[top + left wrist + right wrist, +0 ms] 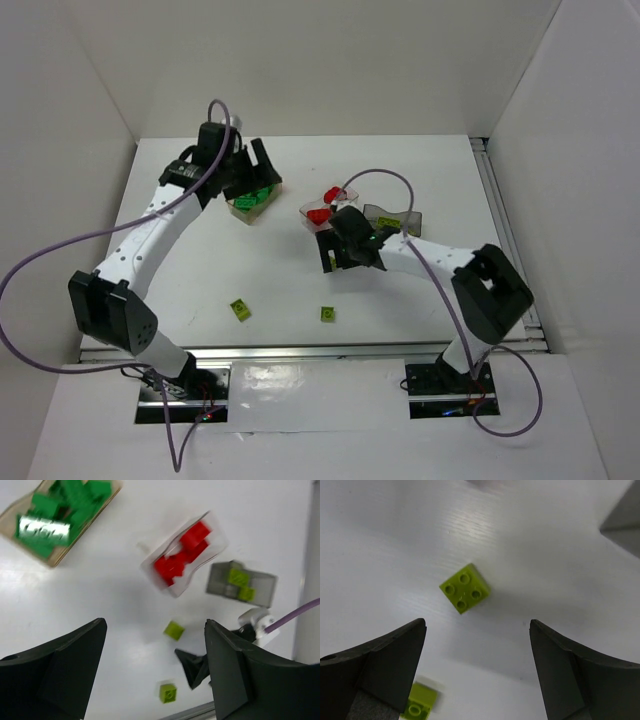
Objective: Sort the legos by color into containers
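Note:
The tan tray holds several dark green legos. The clear tray holds red legos. The smoky grey tray holds yellow-green legos. Two yellow-green legos lie loose near the front, one to the left and one near the middle. My left gripper is open and empty over the tan tray. My right gripper is open and empty above the table in front of the clear tray. The right wrist view shows a yellow-green lego ahead of the open jaws and another by the left finger.
White walls close in the table on the left, back and right. A metal rail runs along the front edge. The left wrist view shows all three trays, tan, clear and grey, and two of the three loose legos.

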Controlling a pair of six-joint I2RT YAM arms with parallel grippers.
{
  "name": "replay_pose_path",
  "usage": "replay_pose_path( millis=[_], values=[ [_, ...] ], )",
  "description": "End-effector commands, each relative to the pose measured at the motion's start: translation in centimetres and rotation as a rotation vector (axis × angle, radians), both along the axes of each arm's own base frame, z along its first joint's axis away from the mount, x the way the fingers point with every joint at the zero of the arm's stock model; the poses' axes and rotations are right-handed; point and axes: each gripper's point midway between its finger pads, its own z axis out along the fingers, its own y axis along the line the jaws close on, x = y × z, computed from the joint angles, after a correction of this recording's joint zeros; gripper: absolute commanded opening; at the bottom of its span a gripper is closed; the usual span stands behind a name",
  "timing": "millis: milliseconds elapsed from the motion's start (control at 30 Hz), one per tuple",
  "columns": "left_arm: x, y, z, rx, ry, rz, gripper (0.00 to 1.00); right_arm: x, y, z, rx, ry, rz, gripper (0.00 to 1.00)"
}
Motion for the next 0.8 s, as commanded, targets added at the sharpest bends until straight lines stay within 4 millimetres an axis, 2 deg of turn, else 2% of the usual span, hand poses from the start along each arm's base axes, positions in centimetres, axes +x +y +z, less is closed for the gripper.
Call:
replay_pose_path(
  millis=[0,33,67,167,200,467,600,633,700,767],
  values=[
    [-2.9,3.0,-3.6,0.093,0.111,0.041,0.89,3.0,1.4,0.6,-0.077,-0.096,0.07,0.91],
    [-3.5,3.7,-4.7,0.1,0.136,0.054,0.89,3.6,1.9,0.8,-0.08,-0.104,0.078,0.91],
    [-3.6,4.6,-4.5,0.097,0.132,0.075,0.89,3.7,2.1,-0.4,-0.103,-0.084,0.102,0.91],
    [-4.2,5.6,-5.3,0.1,0.15,0.085,0.89,4.0,3.0,-1.3,-0.099,-0.061,0.13,0.89],
    [-4.1,5.8,-5.3,0.091,0.153,0.087,0.89,3.9,2.9,-2.2,-0.119,-0.047,0.141,0.87],
    [-3.9,6.3,-5.2,0.084,0.155,0.098,0.89,3.8,3.5,-3.4,-0.096,-0.027,0.153,0.65],
    [-3.9,6.3,-5.6,0.086,0.164,0.098,0.89,4.0,3.5,-3.3,-0.092,-0.036,0.139,0.45],
    [-3.9,6.3,-5.6,0.086,0.164,0.098,0.89,4.2,3.5,-2.4,-0.079,-0.054,0.124,0.37],
    [-3.9,6.3,-5.6,0.093,0.162,0.092,0.89,4.5,2.7,-1.5,-0.103,-0.078,0.086,0.33],
    [-3.9,6.3,-5.6,0.093,0.162,0.092,0.89,5.1,2.4,0.9,-0.077,-0.134,0.032,0.33]
  ],
)
